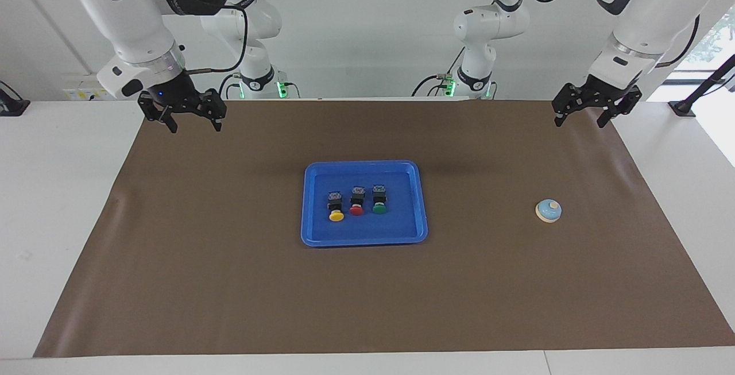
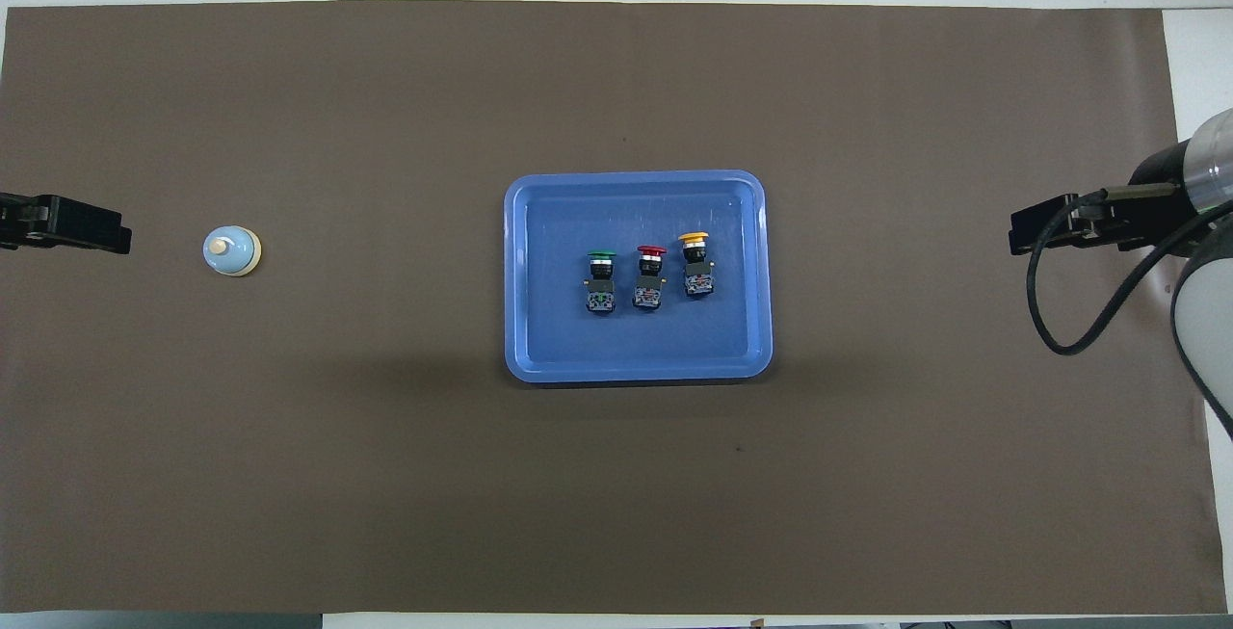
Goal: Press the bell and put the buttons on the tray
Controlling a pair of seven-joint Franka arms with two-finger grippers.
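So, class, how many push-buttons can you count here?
3, side by side in the blue tray: yellow button toward the right arm's end, red button between, green button. None looks hidden.

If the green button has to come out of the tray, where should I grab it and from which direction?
Grip the green button across the flat sides of its black block, coming straight down. It lies on its side in the tray, cap pointing away from the robots. The red button lies close beside it, so space for a finger there looks tight.

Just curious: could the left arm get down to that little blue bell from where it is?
Probably yes: the left gripper hangs open and empty, and only bare mat lies around the bell.
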